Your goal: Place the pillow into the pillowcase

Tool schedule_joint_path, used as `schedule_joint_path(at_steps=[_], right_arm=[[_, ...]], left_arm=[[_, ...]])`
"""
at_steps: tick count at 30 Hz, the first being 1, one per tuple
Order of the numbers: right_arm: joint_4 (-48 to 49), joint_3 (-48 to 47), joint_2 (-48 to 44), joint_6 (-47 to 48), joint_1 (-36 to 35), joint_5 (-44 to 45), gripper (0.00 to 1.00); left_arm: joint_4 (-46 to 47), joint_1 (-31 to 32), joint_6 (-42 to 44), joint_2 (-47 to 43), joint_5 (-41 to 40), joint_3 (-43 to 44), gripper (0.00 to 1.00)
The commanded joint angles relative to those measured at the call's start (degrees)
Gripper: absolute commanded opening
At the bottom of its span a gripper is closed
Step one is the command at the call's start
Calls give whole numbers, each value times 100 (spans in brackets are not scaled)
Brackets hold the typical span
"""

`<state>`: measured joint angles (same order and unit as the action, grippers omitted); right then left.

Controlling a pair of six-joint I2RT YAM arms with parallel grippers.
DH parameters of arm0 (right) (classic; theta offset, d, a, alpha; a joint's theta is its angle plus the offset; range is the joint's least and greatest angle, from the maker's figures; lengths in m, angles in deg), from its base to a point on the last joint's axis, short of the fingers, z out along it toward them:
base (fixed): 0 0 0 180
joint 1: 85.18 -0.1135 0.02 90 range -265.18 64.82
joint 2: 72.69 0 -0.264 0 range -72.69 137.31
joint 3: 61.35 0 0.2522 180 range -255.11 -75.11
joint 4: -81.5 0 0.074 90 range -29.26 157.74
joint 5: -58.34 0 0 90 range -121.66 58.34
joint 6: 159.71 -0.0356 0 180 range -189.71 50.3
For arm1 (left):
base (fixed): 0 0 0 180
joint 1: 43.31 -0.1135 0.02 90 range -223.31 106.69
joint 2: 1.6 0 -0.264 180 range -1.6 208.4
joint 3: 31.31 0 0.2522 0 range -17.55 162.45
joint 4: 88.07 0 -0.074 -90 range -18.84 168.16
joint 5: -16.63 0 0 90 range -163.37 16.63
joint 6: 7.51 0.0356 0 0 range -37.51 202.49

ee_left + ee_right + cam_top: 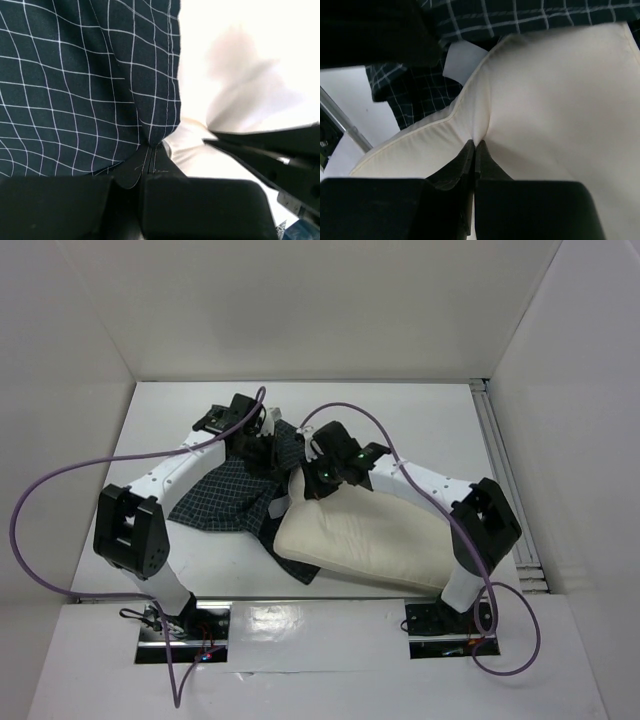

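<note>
One plump cream fabric pillow [365, 545] lies on the white table [430, 420], outside the single thin, dark navy white-checked pillowcase [225, 495], with its left end overlapping that cloth. The left gripper [151, 152] is clamped tight on a fold of the pillowcase. The right gripper [475, 147] pinches the pillow's seamed edge.

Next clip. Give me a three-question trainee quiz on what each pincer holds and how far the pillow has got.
1. Fill in: the right pincer is shut on the ___.
2. True or false: the pillow lies wholly inside the pillowcase.
3. The left pincer grips: A pillow, B pillowcase, C nothing.
Key: 1 pillow; 2 false; 3 B.
</note>
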<state>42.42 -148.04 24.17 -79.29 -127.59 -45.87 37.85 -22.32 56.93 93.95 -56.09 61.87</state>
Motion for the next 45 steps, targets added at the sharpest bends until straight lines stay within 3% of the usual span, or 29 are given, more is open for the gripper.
schedule_joint_path(at_steps=[1,5,12,23,27,28,29,32,36,40,43,45], right_arm=[[133,-520,61,-52,206,-11,0],[299,-582,8,-193,338,-134,0],[879,-697,17,-553,567,358,0],[1671,-1399,1246,-1449,392,1869,0],[2046,-1348,1336,-2037,514,1766,0],[2153,-1269,1249,-2039,515,1495,5],[2224,-1077,995,-2091,567,1492,17],[2076,-655,302,-1952,568,1623,66],[1672,259,-586,-1582,568,1694,69],[1617,1042,-993,-916,480,765,82],[1741,1369,-836,-704,225,429,90],[1941,1369,-320,-703,120,358,86]], left_arm=[[-55,80,244,-291,118,-136,0],[-248,80,297,-344,-233,-137,0],[-354,80,350,-405,-6,56,0],[-486,133,350,-388,521,601,0],[-486,185,236,-81,522,839,0],[-486,186,236,-11,522,917,0],[-486,186,184,173,453,987,0],[-583,186,183,411,452,1058,0],[-583,186,69,465,215,1058,0],[-522,186,8,465,215,1058,0],[-468,186,-45,526,267,1006,0],[-468,186,-106,526,329,1006,0]])
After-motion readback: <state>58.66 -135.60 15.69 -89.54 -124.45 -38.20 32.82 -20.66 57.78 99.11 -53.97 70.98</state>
